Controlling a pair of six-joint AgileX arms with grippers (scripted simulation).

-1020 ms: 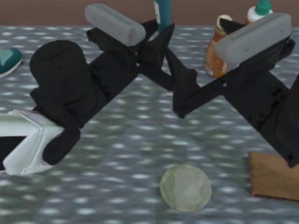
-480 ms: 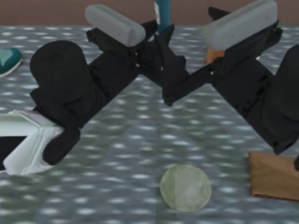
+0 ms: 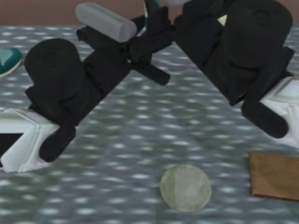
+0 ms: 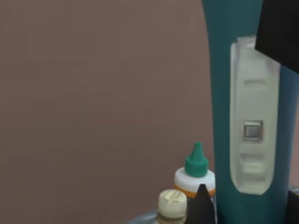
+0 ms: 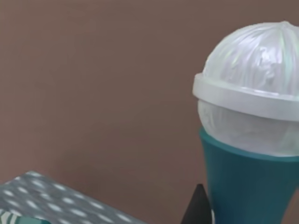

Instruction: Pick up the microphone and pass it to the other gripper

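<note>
Microphone (image 3: pixel 150 6): standing upright above the far middle of the desk (image 3: pixel 140 140), off its surface, barely showing at the top edge of the overhead view. Showing a teal handle with a white switch strip (image 4: pixel 252 116) in the left wrist view, and a round white head (image 5: pixel 252 88) over the teal neck in the right wrist view.

Left end effector (image 3: pixel 152 53): reaching from the left side toward the far middle, closing on the microphone's handle, with black fingertips (image 4: pixel 201 205) sitting on either side of it.

Right end effector (image 3: pixel 168 30): reaching in from the right, meeting the left one at the microphone, sitting close below the head. Grip not showing; cannot tell how far open.

Also lying on the desk: pale round disc (image 3: pixel 185 187) near the front middle; brown mat (image 3: pixel 274 182) at the front right; teal object (image 3: pixel 8 60) at the left edge.

Standing behind the handle in the left wrist view: white bottle with green cap (image 4: pixel 195 168), touching or just beside a jar with cream lid (image 4: pixel 172 203).
</note>
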